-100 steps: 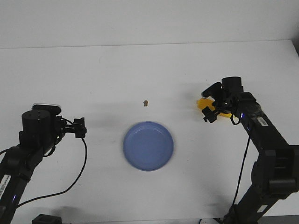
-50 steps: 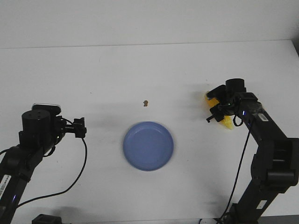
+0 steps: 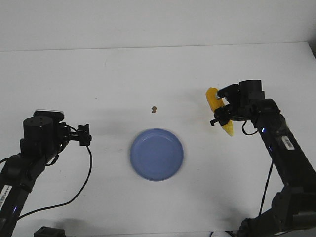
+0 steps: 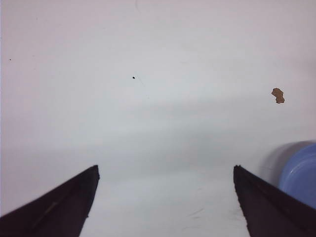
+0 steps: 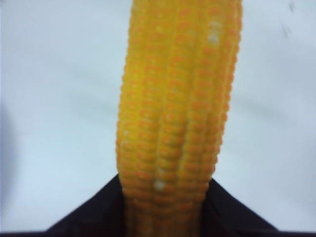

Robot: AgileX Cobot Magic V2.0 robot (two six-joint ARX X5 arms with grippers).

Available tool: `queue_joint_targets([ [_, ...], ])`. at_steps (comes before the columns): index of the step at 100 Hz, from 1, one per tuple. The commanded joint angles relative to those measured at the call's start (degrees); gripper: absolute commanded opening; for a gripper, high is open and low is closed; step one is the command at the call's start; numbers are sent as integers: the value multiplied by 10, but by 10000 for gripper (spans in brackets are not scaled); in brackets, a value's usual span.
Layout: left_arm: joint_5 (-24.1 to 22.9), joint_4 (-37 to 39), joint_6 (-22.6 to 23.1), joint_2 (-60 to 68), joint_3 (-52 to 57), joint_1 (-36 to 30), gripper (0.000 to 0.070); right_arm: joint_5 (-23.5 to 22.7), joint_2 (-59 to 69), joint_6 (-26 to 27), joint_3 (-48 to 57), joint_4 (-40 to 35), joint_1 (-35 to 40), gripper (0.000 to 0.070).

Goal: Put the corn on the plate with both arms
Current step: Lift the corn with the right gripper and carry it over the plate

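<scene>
The right gripper has its fingers clamped on the bright yellow corn cob, right of the round blue-lavender plate; the left gripper's fingers are spread wide, holding nothing.

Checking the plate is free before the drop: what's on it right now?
Nothing shows on the plate: its blue surface is bare in the front view. The corn is off to its right, held in the right gripper. The left wrist view shows only the plate's edge.
</scene>
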Motion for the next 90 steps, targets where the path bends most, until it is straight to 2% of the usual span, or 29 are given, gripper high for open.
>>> queue_joint_targets([
  [1,3,2,0,5,5,-1,556,-1,-2,28,10,-14,22,95],
  [12,3,0,0,5,5,-1,556,3,-11,41,10,-34,65,96],
  [36,3,0,0,5,5,-2,556,47,-10,93,10,-37,144,96],
  [54,3,1,-2,5,5,-2,556,49,-10,130,8,-38,183,96],
  [90,3,1,-2,5,5,-2,556,60,-9,161,-9,-32,279,101],
])
